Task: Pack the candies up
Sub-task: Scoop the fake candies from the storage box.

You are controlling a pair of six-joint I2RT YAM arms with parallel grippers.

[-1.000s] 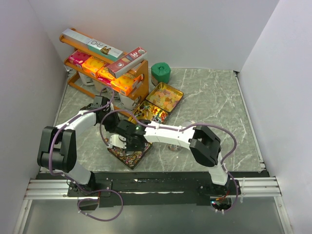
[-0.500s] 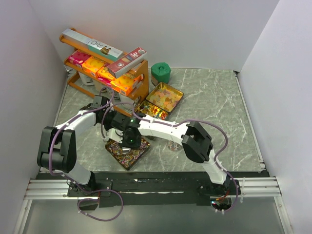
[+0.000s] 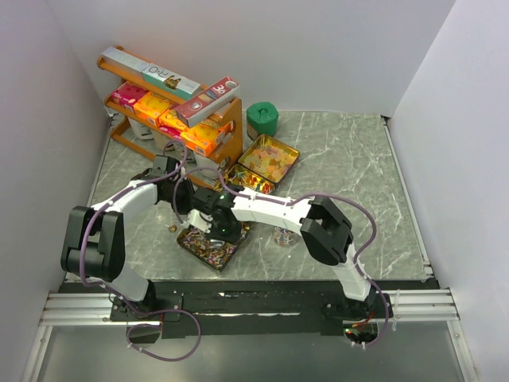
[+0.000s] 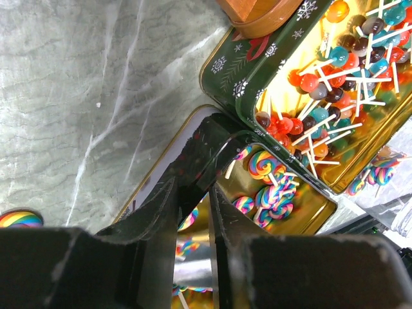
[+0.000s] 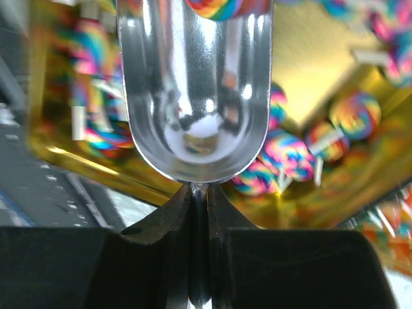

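Grey marble tabletop; white walls

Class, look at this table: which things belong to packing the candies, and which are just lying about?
Part of the job:
- candies
- near tin, its rim clamped by the left gripper
- green snowflake tin
- far tin
- metal scoop, held by the right gripper

Just lying about:
- green container
- wooden rack
- cardboard boxes

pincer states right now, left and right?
left pincer: closed on the rim of the swirl-lollipop tin, as far as shows.
right pincer: closed on the handle of the metal scoop.
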